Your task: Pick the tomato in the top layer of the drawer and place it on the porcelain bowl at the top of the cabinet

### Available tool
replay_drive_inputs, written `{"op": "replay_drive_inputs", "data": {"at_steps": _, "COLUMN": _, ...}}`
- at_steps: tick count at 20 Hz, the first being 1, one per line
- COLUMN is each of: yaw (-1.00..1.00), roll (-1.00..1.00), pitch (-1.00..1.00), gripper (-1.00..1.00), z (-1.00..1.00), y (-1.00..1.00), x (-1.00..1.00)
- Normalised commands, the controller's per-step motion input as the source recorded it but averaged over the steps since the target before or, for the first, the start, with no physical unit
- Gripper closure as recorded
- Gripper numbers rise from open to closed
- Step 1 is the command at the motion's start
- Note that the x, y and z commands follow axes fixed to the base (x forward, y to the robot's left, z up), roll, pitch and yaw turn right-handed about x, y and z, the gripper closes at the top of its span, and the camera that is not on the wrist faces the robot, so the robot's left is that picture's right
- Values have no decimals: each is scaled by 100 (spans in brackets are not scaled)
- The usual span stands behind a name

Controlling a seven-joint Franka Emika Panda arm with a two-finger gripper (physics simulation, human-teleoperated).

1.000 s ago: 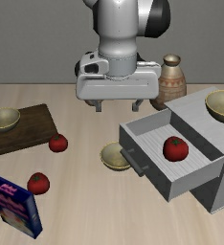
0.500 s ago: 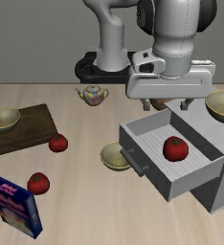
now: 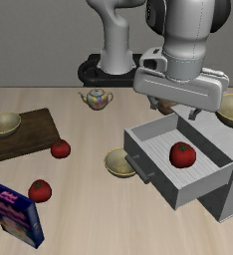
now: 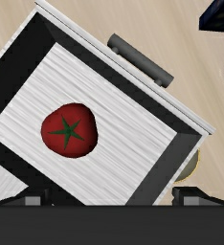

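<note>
One tomato (image 3: 182,153) lies alone on the pale floor of the open top drawer (image 3: 203,177), at six o'clock from my gripper (image 3: 175,110) in the exterior view. My fingers stand wide apart, holding nothing. I judge the tomato light, round, smooth-skinned and easily bruised; it is best taken gently across its widest girth. The porcelain bowl (image 3: 231,108) sits at two o'clock from the tomato, atop the cabinet (image 3: 224,204).

Tomato (image 3: 182,153) inside open drawer (image 3: 210,160).
</note>
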Motion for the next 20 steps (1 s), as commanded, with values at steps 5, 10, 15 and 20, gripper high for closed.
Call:
{"op": "replay_drive_inputs", "data": {"at_steps": 5, "yaw": -45, "roll": 0, "pitch": 0, "gripper": -100, "z": 0, "y": 0, "x": 0}}
{"op": "replay_drive_inputs", "data": {"at_steps": 10, "yaw": -45, "roll": 0, "pitch": 0, "gripper": -100, "z": 0, "y": 0, "x": 0}}
{"op": "replay_drive_inputs", "data": {"at_steps": 15, "yaw": -40, "roll": 0, "pitch": 0, "gripper": -100, "z": 0, "y": 0, "x": 20}}
{"op": "replay_drive_inputs", "data": {"at_steps": 20, "yaw": 0, "roll": 0, "pitch": 0, "gripper": -100, "z": 0, "y": 60, "x": 40}}
